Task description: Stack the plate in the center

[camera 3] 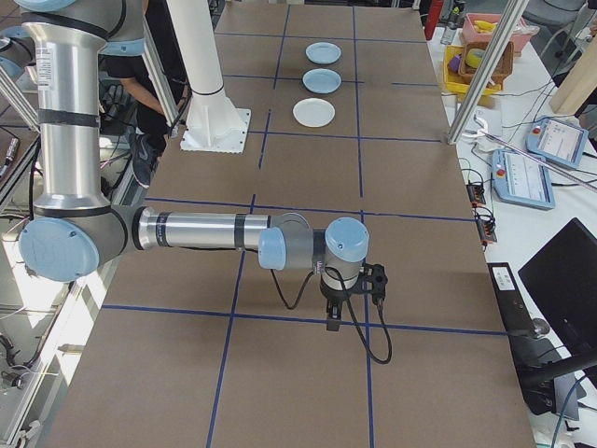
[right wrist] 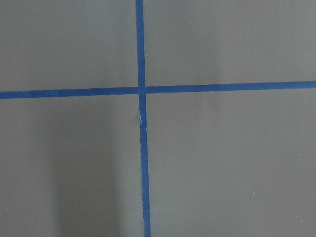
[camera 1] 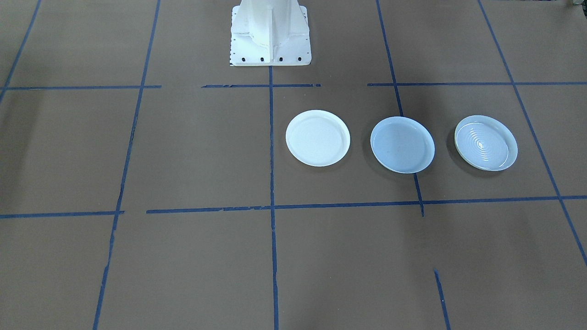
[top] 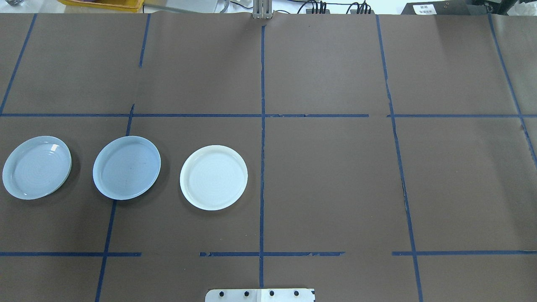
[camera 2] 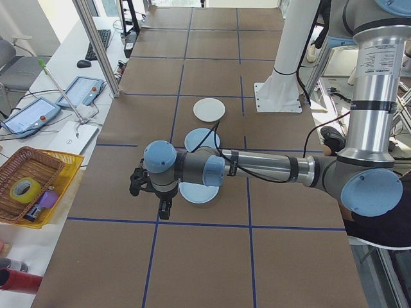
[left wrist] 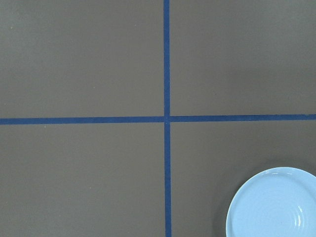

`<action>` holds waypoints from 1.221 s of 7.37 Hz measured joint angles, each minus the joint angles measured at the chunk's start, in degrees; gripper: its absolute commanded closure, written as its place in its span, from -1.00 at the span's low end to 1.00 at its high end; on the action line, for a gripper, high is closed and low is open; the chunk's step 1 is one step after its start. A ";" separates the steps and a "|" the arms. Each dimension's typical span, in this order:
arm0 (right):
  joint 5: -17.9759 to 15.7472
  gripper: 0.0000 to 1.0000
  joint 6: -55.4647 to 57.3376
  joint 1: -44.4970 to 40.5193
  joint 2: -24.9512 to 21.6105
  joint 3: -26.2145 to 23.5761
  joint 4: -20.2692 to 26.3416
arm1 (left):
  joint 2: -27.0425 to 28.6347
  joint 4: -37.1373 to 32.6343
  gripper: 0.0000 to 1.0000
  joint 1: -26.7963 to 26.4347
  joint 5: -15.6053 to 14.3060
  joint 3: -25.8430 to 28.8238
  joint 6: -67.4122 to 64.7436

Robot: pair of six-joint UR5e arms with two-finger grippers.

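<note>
1. Overhead view: three plates lie in a row on the desk's left half, all bare: rippled plate [top: 37, 167], blue plate [top: 126, 167] between, white plate [top: 214, 177].
2. Brown paper [top: 335, 180] with blue tape [top: 262, 167] covers the desk.
3. Left hand [camera 2: 153, 192] and right hand [camera 3: 350, 294] hover; whether their fingers are apart I cannot tell.

worktop [top: 335, 176]: brown, blue tape grid [top: 262, 126] | on it, left half: ripple plate [top: 37, 167], pale blue plate [top: 126, 167], white plate [top: 214, 177] in a row, apart
</note>
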State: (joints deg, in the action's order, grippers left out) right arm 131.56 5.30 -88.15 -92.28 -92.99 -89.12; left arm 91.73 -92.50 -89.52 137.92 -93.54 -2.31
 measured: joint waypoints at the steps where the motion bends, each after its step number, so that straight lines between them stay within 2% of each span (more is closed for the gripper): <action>1: 0.01 -1.00 -0.01 0.00 0.00 0.00 0.00 | -0.07 -1.45 -1.00 2.64 0.02 -0.44 -2.17; 2: 0.01 -1.00 0.00 0.00 0.00 0.00 0.00 | -0.72 -4.97 -1.00 5.60 -0.03 -0.60 -7.17; 4: 0.01 -1.00 0.05 0.00 0.00 0.00 0.00 | -5.06 -19.73 -1.00 11.66 -0.56 0.09 -21.60; 6: 0.01 -1.00 0.06 0.00 0.00 0.00 0.00 | -7.36 -31.77 -1.00 16.01 -0.97 3.60 -30.56; 9: -0.01 -1.00 0.06 0.00 0.00 0.00 0.00 | -7.77 -38.62 -0.99 19.87 -4.28 7.74 -34.68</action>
State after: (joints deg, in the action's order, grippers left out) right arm 131.55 5.36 -88.16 -92.28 -92.99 -89.12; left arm 83.96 -131.11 -69.66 133.65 -85.80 -36.99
